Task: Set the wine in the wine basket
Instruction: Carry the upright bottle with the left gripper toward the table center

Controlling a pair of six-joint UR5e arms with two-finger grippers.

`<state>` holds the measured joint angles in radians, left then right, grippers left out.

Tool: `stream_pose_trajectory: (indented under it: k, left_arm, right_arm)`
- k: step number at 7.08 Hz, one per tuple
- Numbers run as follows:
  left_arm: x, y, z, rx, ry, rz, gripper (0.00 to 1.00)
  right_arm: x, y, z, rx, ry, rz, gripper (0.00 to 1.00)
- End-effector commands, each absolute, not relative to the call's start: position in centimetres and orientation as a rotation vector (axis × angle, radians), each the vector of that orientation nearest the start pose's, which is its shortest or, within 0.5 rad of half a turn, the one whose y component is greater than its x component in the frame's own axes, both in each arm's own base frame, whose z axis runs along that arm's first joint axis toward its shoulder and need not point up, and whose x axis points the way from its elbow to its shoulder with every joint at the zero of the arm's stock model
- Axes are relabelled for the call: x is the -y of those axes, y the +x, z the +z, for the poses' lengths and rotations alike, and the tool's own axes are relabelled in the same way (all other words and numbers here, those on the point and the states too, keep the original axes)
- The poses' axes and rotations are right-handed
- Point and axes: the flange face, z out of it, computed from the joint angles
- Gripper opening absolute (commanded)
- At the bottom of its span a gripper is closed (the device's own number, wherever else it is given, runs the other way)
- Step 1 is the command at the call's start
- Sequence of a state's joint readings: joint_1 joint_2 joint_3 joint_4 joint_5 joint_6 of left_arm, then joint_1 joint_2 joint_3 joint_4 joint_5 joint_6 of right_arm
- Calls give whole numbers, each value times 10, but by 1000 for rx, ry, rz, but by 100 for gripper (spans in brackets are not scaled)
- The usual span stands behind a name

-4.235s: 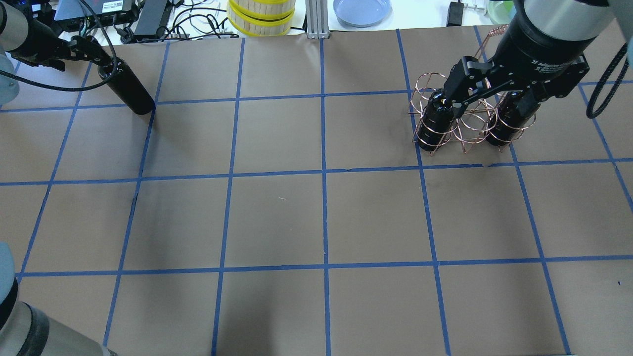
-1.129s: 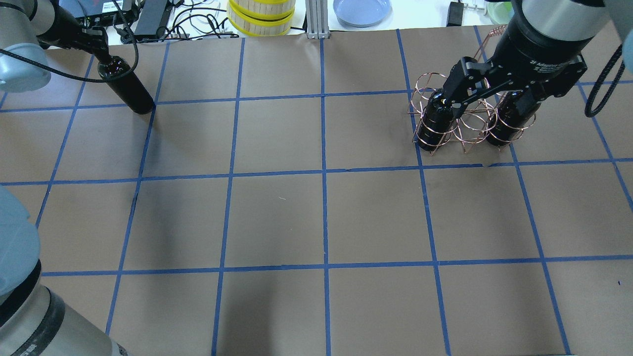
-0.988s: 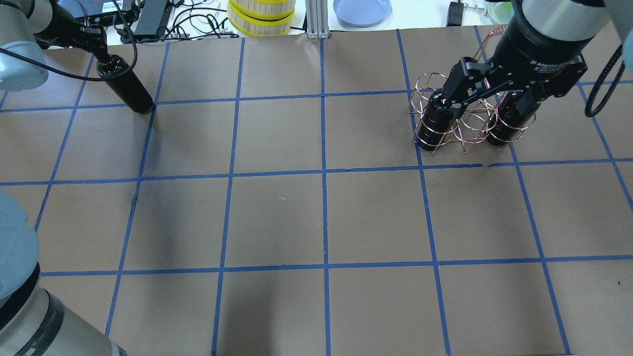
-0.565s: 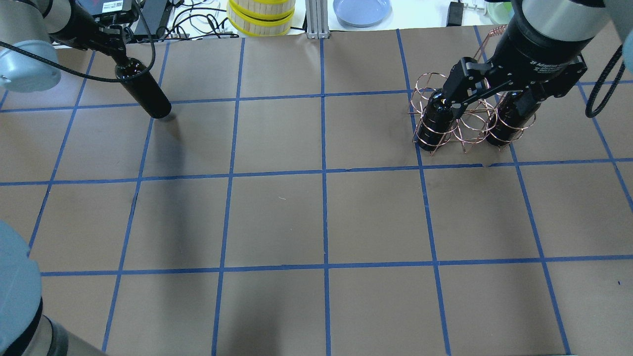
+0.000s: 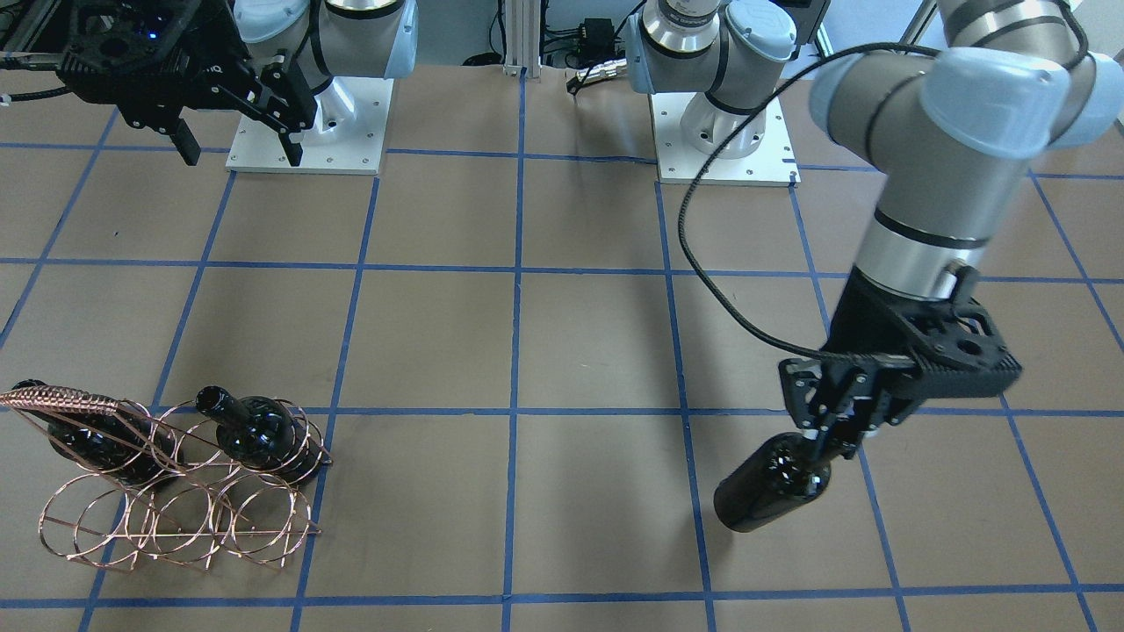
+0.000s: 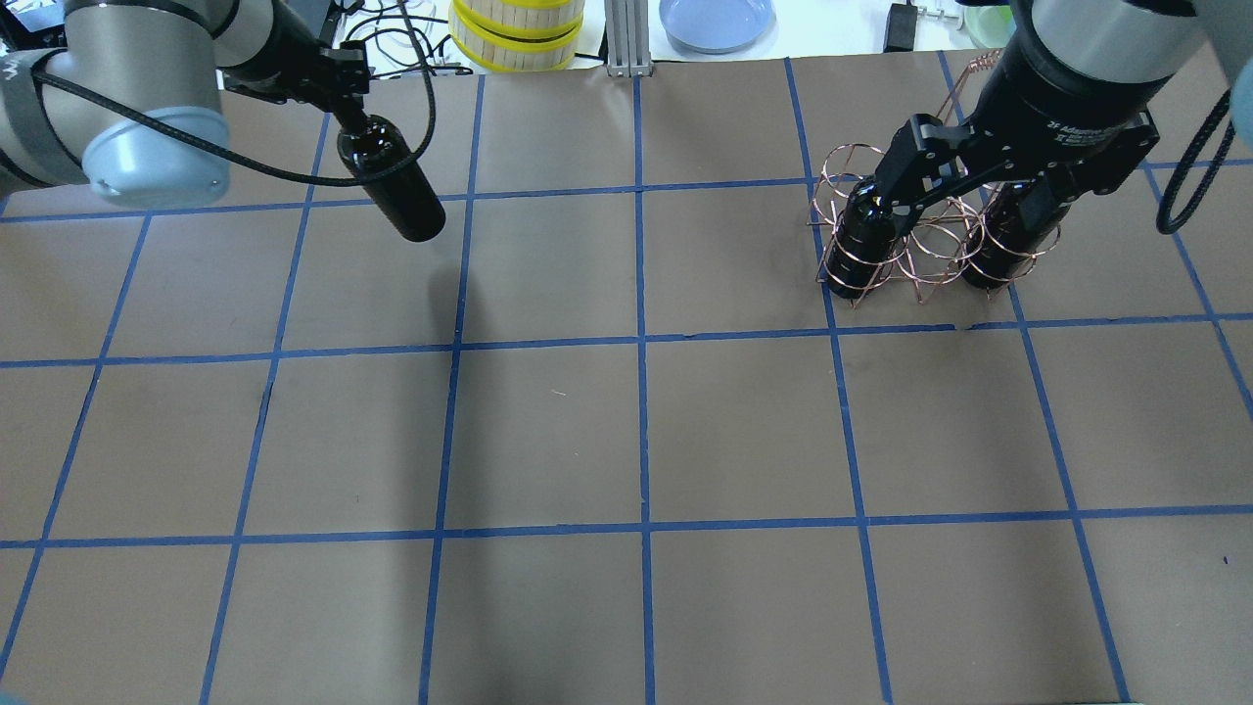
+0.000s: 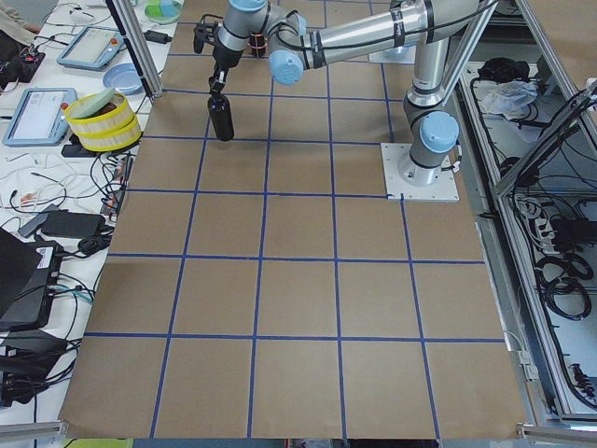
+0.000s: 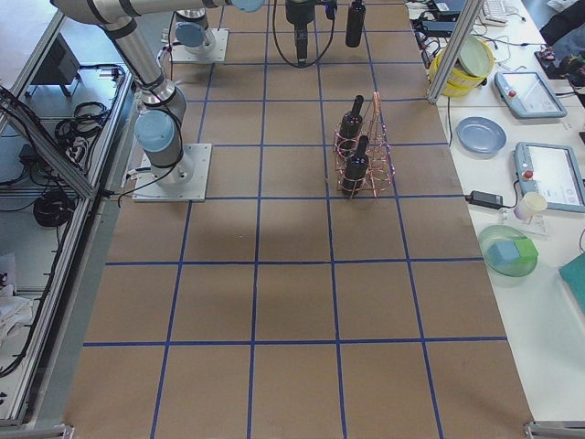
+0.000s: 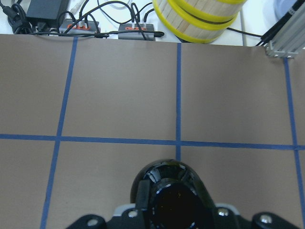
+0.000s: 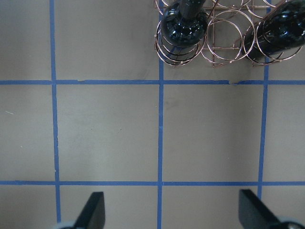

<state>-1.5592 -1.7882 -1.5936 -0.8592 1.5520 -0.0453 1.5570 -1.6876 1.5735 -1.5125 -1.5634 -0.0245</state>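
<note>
**Wine lifted by the neck, basket well across the table**

The left gripper (image 6: 354, 110) is clamped on the neck of the wine (image 6: 394, 188), just below the open mouth. The dark body is hung beneath and, going by the detached shadow, is carried clear of the table (image 6: 548, 431). The right gripper (image 5: 239, 140) is held empty with its jaws spread wide, high over bare table beside the wine basket (image 5: 180, 527).

The basket is set on the robot's right, well apart from the carried wine. One seated bottle (image 10: 183, 24) and a second bottle (image 10: 279, 36) are already lodged in it, and a bare hoop is seen between them.

The crossing is the step in hand. A smooth, level carry is called for, since a heavy body gripped only at the neck can be expected to swing. Height should be kept so that the twisted handle (image 5: 61, 402) and the seated necks are cleared. Room must be left around the right arm. The base should be lined up over a free hoop before any lowering, and release is best held back until the weight is taken by the wire.
</note>
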Motion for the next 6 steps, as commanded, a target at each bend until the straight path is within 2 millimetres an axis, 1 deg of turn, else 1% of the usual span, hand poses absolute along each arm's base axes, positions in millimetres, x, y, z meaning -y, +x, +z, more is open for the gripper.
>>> stream_pose_trajectory:
  k: [1,2,3,4,5,6]
  left_arm:
    - [561,-257,431,-3009,-56,-741,0]
    - [551,-280,427,-3030,-58,-743,0]
    - [540,-303,426,-3091,-60,-738,0]
    - [534,-314,418,-3114,-91,-716,0]
    - [525,-321,402,-3126,-73,-671,0]
    - [516,-327,395,-3133,-64,-686,0]
  right_arm:
    - [447,128,535,-3132,-17,-87,100]
    - [447,128,536,-3134,-17,-89,100]
    - [446,128,536,-3134,-17,-92,100]
    - [446,128,536,-3132,-17,-89,100]
    - [445,128,536,-3134,-17,-89,100]
    - [445,128,536,-3132,-17,-89,100]
